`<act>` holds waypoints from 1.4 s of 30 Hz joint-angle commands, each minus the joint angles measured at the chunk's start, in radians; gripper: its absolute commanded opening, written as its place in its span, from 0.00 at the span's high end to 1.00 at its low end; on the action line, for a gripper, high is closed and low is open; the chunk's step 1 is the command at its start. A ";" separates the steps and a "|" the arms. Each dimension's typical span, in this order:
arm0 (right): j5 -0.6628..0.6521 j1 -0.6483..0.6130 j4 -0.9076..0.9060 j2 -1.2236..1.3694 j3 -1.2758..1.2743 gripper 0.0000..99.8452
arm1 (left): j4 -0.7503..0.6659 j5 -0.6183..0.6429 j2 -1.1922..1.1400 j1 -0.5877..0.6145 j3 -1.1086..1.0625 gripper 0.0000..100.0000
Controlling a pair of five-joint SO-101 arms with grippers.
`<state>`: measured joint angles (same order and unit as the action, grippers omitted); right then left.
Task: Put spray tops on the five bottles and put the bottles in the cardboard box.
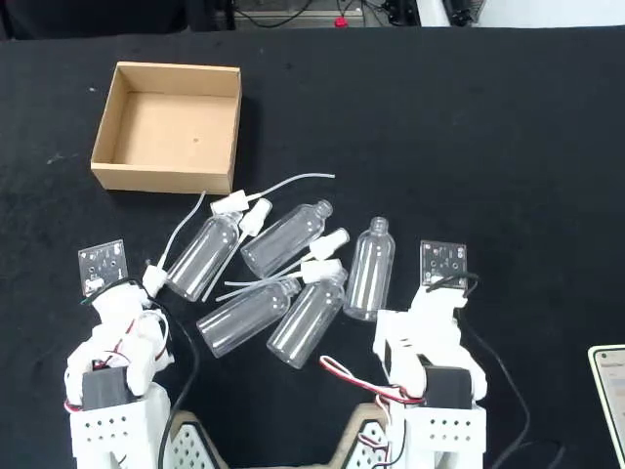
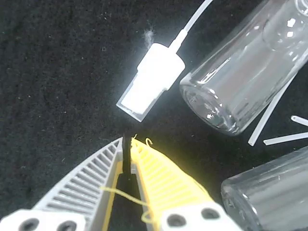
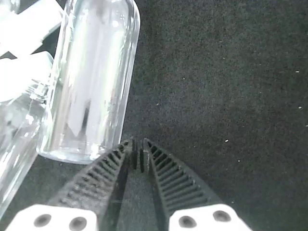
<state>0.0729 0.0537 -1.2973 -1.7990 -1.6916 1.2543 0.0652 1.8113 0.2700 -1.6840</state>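
Nearest, the left gripper point(image 2: 128, 147) sits closed and empty just short of a white plastic spray top point(image 2: 151, 79). The right gripper point(image 3: 138, 149), likewise pinched shut on nothing, points at the base of a clear plastic bottle point(image 3: 91, 82), probably each arm's first pick. Beyond the loose heap of bottles point(image 1: 293, 237) on the black table point(image 1: 439, 127), the open brown cardboard box point(image 1: 161, 180) stands empty, mouth up for loading.

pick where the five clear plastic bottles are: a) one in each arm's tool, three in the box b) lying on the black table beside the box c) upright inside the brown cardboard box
b: the five clear plastic bottles lie on their sides on the black table outside the brown cardboard box, and the left tool and right tool are shut on nothing.
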 commanded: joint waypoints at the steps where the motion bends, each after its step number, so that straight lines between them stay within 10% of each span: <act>1: -0.008 -0.009 -0.002 -0.094 0.007 0.98 | 0.021 0.000 0.012 -0.013 -0.016 0.96; 8: -0.011 0.020 0.201 -0.093 0.012 0.98 | -0.063 -0.041 0.012 0.012 0.013 0.96; 18: -0.319 0.118 0.253 -0.094 0.242 0.98 | -0.068 -0.522 0.012 0.113 0.317 0.96; 31: -0.318 0.117 0.098 -0.085 0.618 0.89 | -0.064 -0.529 -0.081 0.111 0.581 0.82; 42: -0.313 -0.058 0.002 0.229 0.871 0.89 | 0.087 -0.531 -0.818 -0.004 1.001 0.82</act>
<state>-0.2417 0.0844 -1.2912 -1.7039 -0.8738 1.2405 -0.4626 1.2467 0.3621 -0.8938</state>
